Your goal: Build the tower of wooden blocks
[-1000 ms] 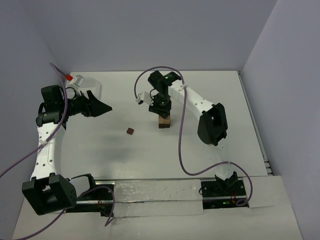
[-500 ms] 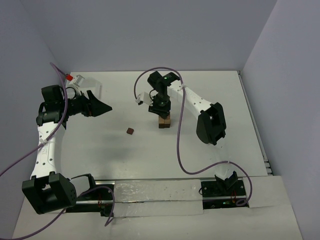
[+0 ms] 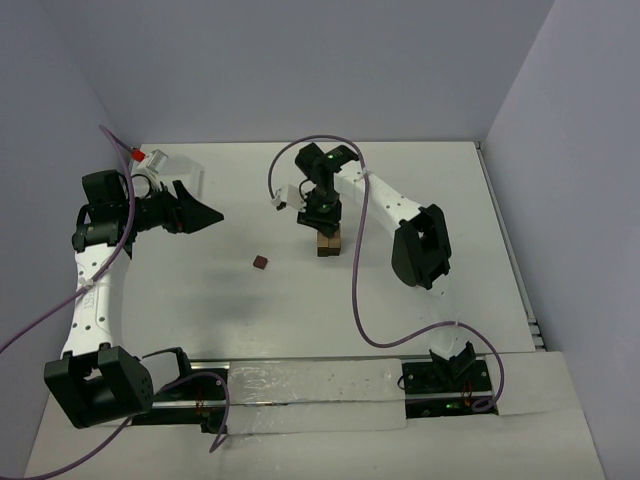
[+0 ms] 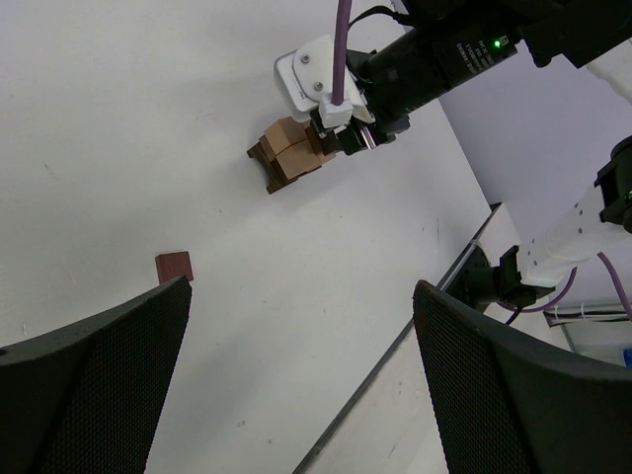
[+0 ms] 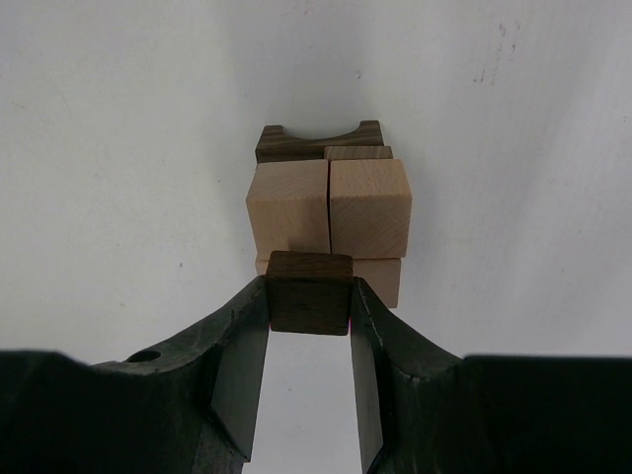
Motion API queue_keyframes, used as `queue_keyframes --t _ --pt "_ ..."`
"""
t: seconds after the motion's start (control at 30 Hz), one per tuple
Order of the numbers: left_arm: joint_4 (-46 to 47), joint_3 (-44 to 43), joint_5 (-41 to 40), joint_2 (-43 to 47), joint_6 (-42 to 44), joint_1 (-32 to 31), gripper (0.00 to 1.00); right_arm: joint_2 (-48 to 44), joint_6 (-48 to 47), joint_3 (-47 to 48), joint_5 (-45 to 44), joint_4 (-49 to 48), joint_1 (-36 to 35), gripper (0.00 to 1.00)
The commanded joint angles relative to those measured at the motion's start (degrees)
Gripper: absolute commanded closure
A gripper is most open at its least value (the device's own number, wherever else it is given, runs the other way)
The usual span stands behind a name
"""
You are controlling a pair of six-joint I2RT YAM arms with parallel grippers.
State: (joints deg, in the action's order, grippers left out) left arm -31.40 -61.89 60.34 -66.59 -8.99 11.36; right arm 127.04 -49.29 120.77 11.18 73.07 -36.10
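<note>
The tower (image 3: 329, 243) of tan and dark brown cubes stands mid-table; it also shows in the left wrist view (image 4: 291, 156) and the right wrist view (image 5: 329, 209). My right gripper (image 5: 309, 306) is shut on a dark brown block (image 5: 309, 292) and holds it over the tower; from above the gripper (image 3: 322, 212) sits right over the stack. A loose reddish-brown block (image 3: 261, 262) lies on the table left of the tower, also in the left wrist view (image 4: 175, 267). My left gripper (image 3: 205, 215) is open and empty, far left of the tower.
A clear plastic container (image 3: 170, 170) sits at the back left by the left arm. Purple cables loop over the table around both arms. A rail runs along the near edge (image 3: 300, 385).
</note>
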Motion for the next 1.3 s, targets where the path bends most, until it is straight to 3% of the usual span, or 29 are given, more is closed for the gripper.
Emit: queue_keyframes --t 0.0,0.3,0.87,1.03,1.1,1.27 --pt "2.22 -2.62 2.05 -0.02 0.03 0.68 0.01 0.56 -1.15 2.28 -0.71 -1.26 0.41 0.67" --pt "2.07 -2.71 2.07 0.08 0.12 0.71 0.01 0.93 -0.72 2.4 -0.72 -1.7 0.61 0.63" --pt "2.13 -2.54 2.02 0.14 0.08 0.86 0.01 -0.41 0.04 2.62 -0.95 -2.31 0.54 0.41" --pt "2.39 -2.45 2.03 0.23 -0.11 0.9 0.01 -2.53 1.32 8.68 -1.21 -1.21 0.14 0.33" --pt "2.44 -2.45 1.98 0.23 -0.28 0.99 0.01 -4.69 2.79 12.54 -1.78 -1.0 -0.73 0.26" --pt "3.46 -2.29 1.67 0.41 -1.62 1.27 0.01 -10.38 8.86 15.29 -4.87 -8.29 -4.44 0.15"
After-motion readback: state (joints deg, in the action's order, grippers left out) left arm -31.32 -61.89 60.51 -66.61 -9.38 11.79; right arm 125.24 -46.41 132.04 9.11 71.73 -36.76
